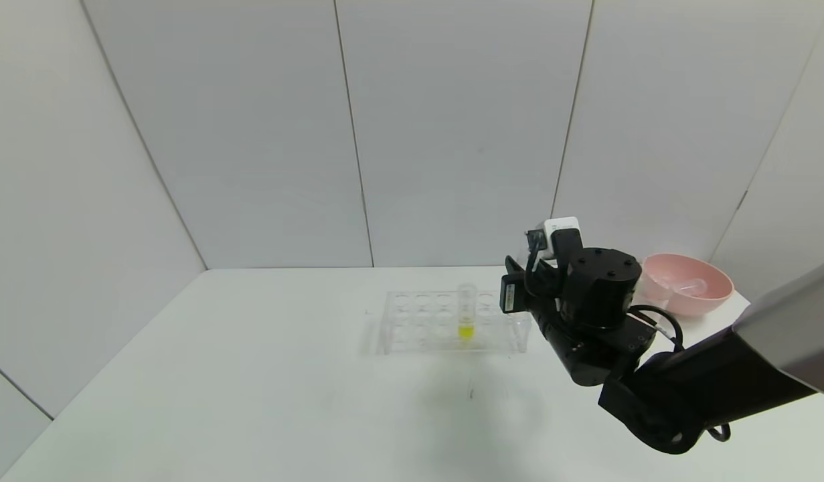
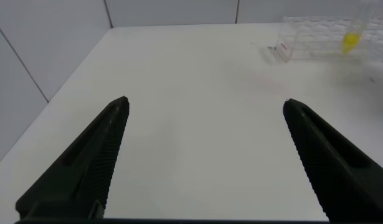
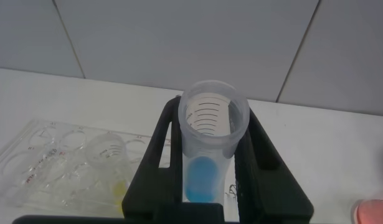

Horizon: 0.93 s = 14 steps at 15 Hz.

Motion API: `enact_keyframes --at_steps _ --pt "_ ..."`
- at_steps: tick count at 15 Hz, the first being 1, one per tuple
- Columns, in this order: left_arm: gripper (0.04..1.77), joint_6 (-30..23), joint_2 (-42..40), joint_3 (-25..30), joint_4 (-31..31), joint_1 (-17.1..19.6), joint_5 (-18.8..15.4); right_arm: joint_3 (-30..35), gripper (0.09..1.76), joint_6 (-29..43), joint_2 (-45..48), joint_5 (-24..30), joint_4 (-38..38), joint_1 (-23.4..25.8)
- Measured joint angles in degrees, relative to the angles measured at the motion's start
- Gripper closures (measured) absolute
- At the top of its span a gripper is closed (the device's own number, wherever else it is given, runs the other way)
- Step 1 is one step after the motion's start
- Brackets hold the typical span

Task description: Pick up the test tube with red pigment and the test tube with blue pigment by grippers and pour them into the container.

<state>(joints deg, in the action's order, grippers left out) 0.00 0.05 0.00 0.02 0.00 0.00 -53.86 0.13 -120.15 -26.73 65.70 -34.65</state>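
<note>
The test tube with blue pigment [image 3: 211,143] stands upright between the two black fingers of the right pincer [image 3: 210,165], which is clamped on its sides; a little bright blue liquid sits low in the tube, and its open rim rises above the fingers. In the head view the right pincer [image 1: 519,294] hovers just beside the right end of the clear rack [image 1: 445,325], which lies toward the far edge of the white surface [image 1: 251,402]. One tube with yellow liquid [image 1: 466,311] stands in the rack. A pink bowl [image 1: 686,284] sits at the far right corner. The left pincer [image 2: 203,162] hangs over the left part of the surface, its fingers spread wide apart with nothing between them.
</note>
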Motion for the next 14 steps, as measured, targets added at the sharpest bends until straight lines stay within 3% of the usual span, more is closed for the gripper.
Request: enact_keyframes --at_steps 4,6,9,14 --pt "0.05 0.0 0.0 0.0 0.02 0.0 0.0 0.89 1.32 0.13 0.74 0.22 -0.01 -0.2" --pt "0.05 0.0 0.0 0.0 0.02 0.0 0.0 3.21 1.32 0.18 2.35 3.23 -0.12 0.04" --pt "0.05 0.02 0.0 0.0 0.02 0.0 0.0 9.9 1.32 0.29 7.28 13.02 -0.2 2.68" --pt "0.05 0.0 0.0 0.0 0.02 0.0 0.0 20.63 1.32 0.2 15.87 34.72 -0.22 17.57"
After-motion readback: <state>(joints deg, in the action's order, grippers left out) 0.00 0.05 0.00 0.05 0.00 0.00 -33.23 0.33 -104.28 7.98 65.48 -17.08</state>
